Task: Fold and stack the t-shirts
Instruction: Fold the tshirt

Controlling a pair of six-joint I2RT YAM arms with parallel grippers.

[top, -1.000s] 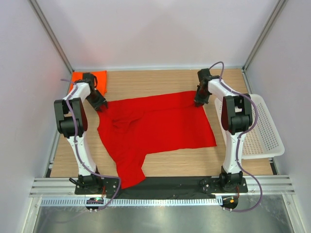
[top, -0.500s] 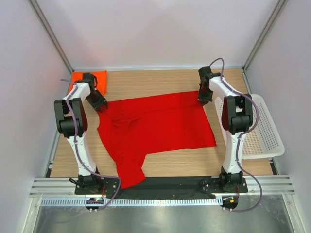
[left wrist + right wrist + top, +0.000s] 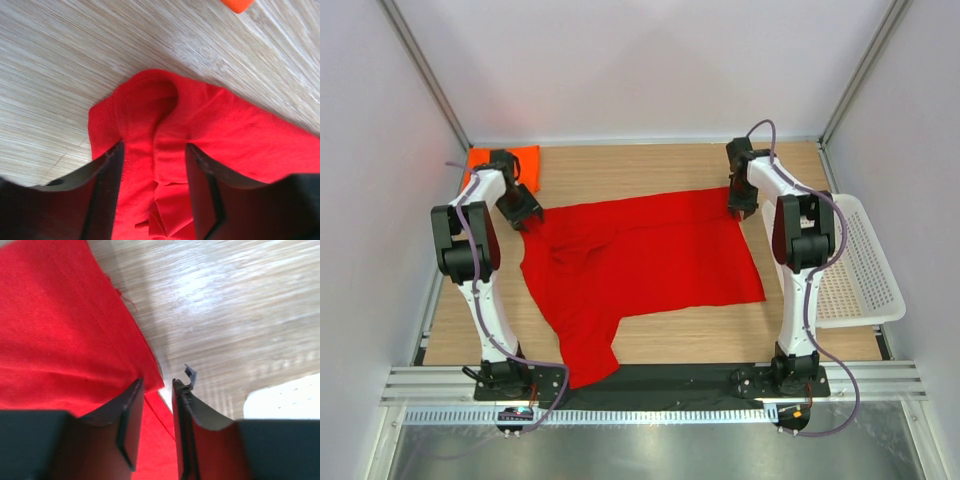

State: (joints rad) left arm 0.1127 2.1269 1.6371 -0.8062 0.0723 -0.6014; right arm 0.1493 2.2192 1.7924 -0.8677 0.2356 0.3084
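Note:
The deeper red t-shirt (image 3: 640,260) lies spread across the middle of the table, one sleeve reaching toward the near edge. The bright orange t-shirt (image 3: 525,160) sits folded in the back left corner. My left gripper (image 3: 525,212) is at the red shirt's far left corner. In the left wrist view its jaws (image 3: 155,155) stand open astride a raised fold of red cloth (image 3: 160,115). My right gripper (image 3: 740,208) is at the shirt's far right corner. Its jaws (image 3: 156,390) are slightly open, with the red hem (image 3: 150,375) lying loose in the gap.
A white mesh basket (image 3: 865,260) stands at the table's right edge, close beside the right arm, and shows as a white patch (image 3: 285,395) in the right wrist view. Enclosure walls close in the left, right and back. A black strip (image 3: 650,380) runs along the near edge.
My right gripper has gone from shut to slightly open, releasing the shirt's far right corner. The left jaws have widened around the cloth fold. The shirt has barely shifted.

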